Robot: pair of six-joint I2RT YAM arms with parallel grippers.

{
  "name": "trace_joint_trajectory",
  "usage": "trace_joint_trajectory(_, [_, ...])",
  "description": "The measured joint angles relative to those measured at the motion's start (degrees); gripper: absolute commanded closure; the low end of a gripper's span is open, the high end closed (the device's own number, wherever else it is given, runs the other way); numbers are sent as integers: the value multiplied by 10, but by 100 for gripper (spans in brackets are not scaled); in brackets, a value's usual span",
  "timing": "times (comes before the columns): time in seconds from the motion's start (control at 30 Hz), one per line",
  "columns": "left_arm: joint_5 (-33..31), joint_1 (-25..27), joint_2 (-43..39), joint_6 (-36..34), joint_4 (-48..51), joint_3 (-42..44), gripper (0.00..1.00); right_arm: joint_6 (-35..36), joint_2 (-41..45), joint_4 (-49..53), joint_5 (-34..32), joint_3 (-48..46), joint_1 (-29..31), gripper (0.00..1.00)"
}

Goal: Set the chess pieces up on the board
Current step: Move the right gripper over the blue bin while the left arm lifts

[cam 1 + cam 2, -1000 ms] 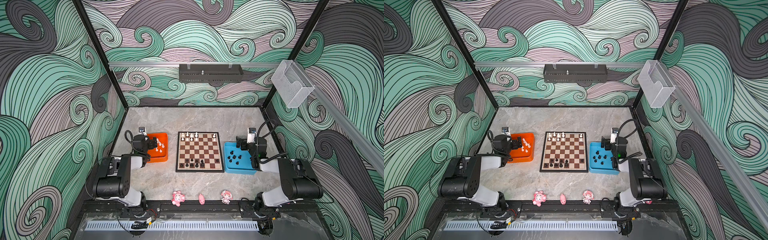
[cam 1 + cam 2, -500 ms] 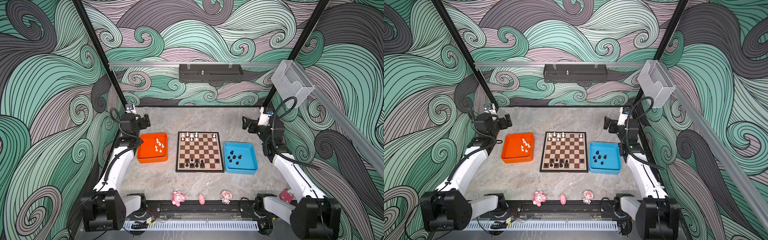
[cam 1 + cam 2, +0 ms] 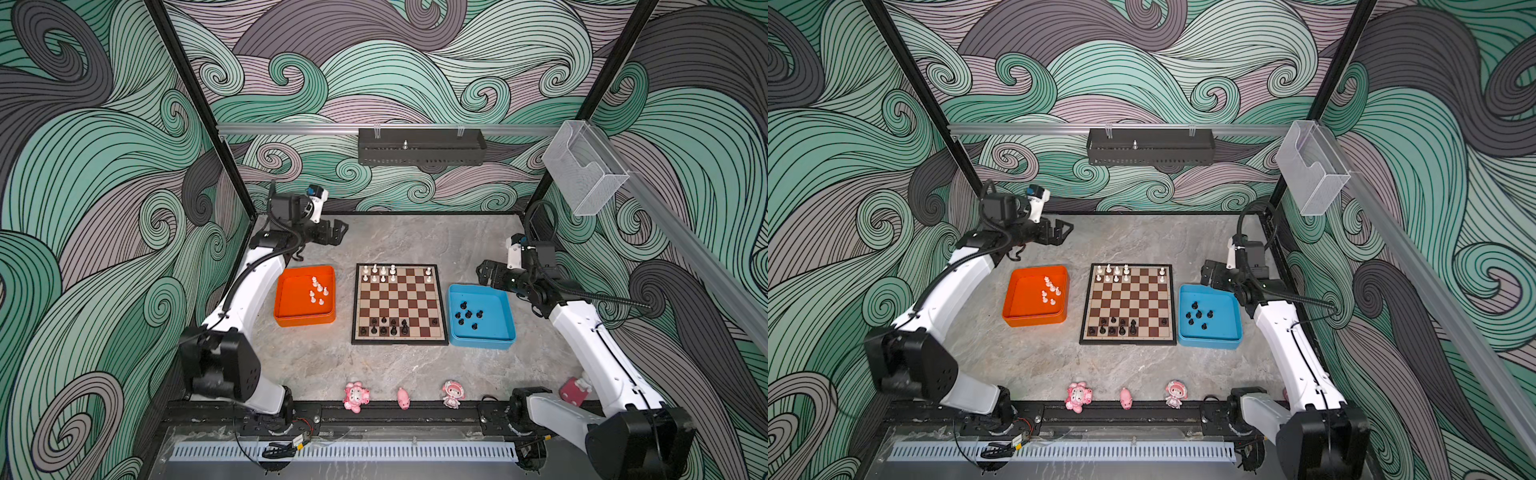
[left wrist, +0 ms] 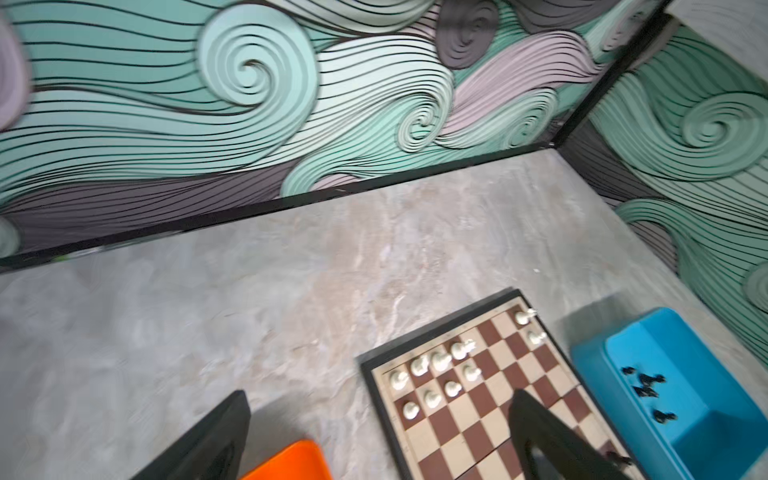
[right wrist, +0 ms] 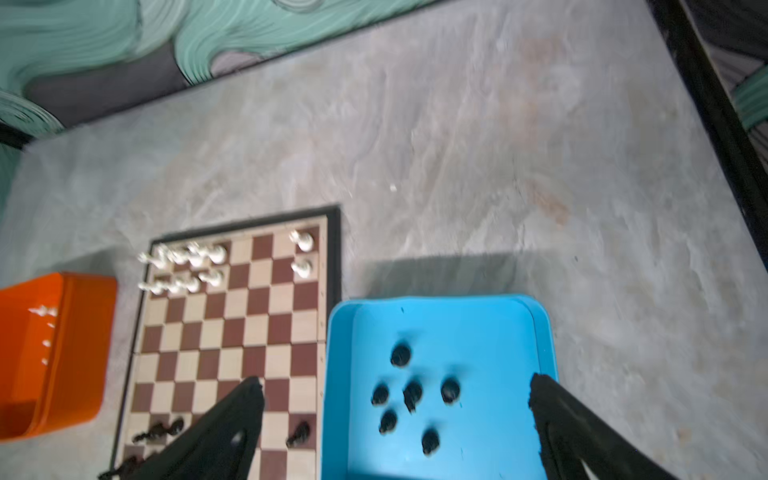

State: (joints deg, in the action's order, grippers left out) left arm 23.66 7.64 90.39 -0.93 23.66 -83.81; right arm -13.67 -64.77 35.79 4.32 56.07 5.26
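Gaping empty, the left pincer [image 3: 341, 232] hangs above the table [image 3: 395, 241] beyond the orange tray [image 3: 305, 321] of white chess pieces [image 3: 318, 291]. The right pincer [image 3: 482, 272], likewise released, sits by the far corner of the blue tray [image 3: 482, 343], which holds the black ones; each is apparently posted at its own supply. Both arms stretch forward, elbows bent, flanking the partly filled board [image 3: 400, 342] at centre.

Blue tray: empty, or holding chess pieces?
Not empty: the blue tray holds several black chess pieces clustered on its floor.
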Motion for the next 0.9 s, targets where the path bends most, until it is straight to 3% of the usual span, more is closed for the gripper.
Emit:
trace_joint_trajectory(0.27, [26, 28, 77, 11, 77, -26, 1, 3, -67, 72, -11, -30, 3, 7])
trace_joint_trajectory(0.73, [-9, 50, 78, 8, 129, -27, 1, 26, -186, 76, -10, -13, 2, 41])
trace_joint_trajectory(0.9, [-24, 50, 78, 3, 132, -27, 1, 30, -205, 72, -10, -12, 0, 44])
